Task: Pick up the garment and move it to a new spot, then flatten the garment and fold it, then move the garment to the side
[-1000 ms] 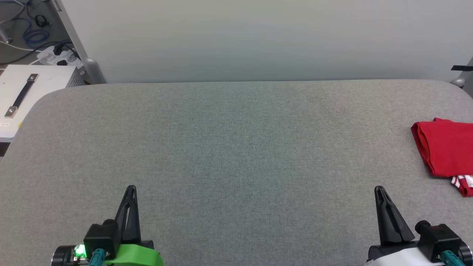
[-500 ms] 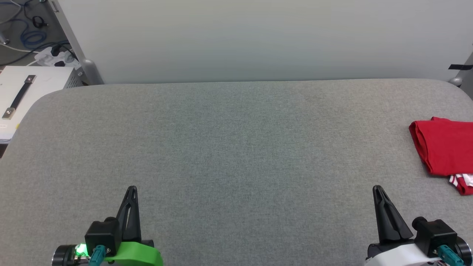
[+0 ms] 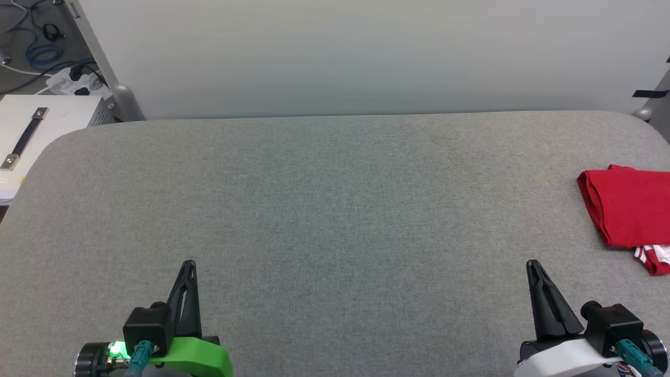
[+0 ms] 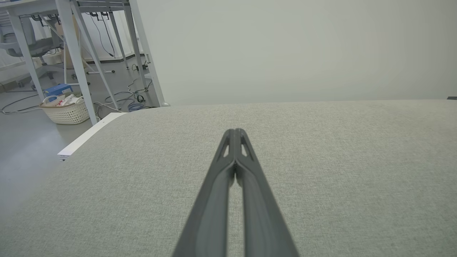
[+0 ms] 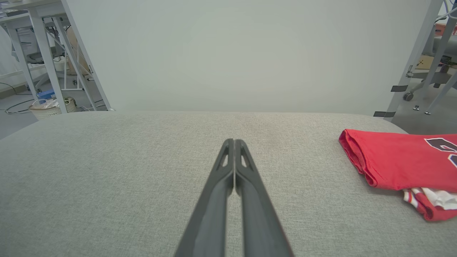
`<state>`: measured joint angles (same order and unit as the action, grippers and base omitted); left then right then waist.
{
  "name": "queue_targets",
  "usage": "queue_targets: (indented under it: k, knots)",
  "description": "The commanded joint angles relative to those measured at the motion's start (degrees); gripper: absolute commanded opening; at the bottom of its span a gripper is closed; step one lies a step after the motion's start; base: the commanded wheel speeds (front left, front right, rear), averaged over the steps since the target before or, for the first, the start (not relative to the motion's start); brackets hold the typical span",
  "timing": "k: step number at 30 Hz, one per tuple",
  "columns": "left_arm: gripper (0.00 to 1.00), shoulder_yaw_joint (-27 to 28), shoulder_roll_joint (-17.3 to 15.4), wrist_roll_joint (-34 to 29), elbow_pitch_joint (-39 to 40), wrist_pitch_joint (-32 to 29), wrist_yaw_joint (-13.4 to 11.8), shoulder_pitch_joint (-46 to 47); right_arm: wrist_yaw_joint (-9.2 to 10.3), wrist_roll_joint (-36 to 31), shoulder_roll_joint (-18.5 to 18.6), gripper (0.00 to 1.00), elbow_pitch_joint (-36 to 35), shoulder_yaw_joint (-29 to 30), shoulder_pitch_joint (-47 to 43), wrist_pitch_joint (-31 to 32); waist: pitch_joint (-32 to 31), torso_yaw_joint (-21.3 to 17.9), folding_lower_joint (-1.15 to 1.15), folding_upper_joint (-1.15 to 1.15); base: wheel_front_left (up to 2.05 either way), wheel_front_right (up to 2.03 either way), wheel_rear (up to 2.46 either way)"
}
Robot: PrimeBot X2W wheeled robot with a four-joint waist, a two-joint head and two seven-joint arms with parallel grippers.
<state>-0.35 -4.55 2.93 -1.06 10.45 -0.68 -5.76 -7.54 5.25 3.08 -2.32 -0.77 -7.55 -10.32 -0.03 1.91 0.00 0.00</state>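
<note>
left claw point(image 3: 188, 264): fingers pressed together, nothing held; near edge of tabletop point(image 3: 335, 209), left side.
right claw point(image 3: 532, 263): same, closed and empty; near edge, right side, well apart from jersey point(image 3: 628, 209).
jersey: folded, at the tabletop's right edge.
step: side placement looks done. For any nudge I'd pinch the doubled fold, low, so the layers don't slip.
wicker basket point(image 4: 68, 113): on the floor off the far-left corner; pale crumpled contents, can't identify.
</note>
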Motion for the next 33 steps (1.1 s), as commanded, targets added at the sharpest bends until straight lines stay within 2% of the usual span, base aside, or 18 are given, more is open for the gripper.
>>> queue_targets:
  k: [1, 33]
  knots:
    - [0.0, 0.07, 0.34, -0.51, 0.23, -0.46, 0.21, 1.13, 0.02, -0.55, -0.06, 0.0, 0.21, 0.06, 1.21, 0.28, 0.0, -0.03, 0.0, 0.0, 0.0, 0.0, 0.0]
    - [0.0, 0.17, 0.83, -1.41, 0.54, -4.17, 0.38, 2.85, 0.03, -2.3, -0.11, 0.0, 1.0, 0.33, 3.57, 4.01, 0.01, -0.73, 0.0, 0.0, 0.0, 0.0, 0.0]
